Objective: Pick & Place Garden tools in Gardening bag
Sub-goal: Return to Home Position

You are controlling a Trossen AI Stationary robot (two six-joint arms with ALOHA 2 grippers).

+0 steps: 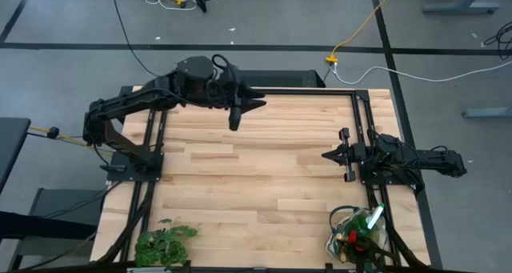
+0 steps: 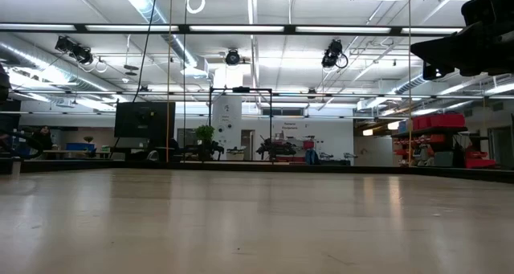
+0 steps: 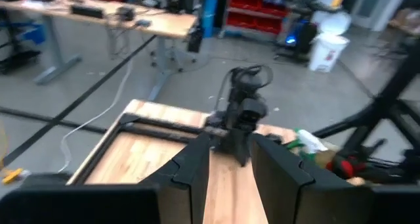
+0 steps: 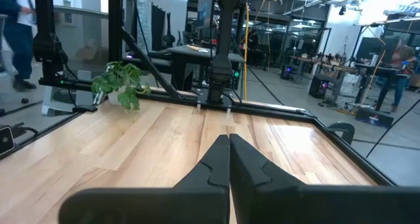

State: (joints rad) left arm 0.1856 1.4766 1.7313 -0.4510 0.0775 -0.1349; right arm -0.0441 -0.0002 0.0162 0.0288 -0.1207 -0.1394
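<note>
No tools lie loose on the counter (image 1: 256, 185): the bag (image 1: 332, 242) holds them, with the spray bottle (image 1: 374, 218) poking out. The right gripper (image 1: 326, 154), near the bag, has its fingers closed on nothing. The left gripper (image 1: 246, 113), well apart from it, has them narrowly parted and empty. Only homing seems left.

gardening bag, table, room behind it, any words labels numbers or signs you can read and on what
No text can be read in any view.
gardening bag: no print shows on it from above.
white column in the room behind, low view: any marks are too small to read.
</note>
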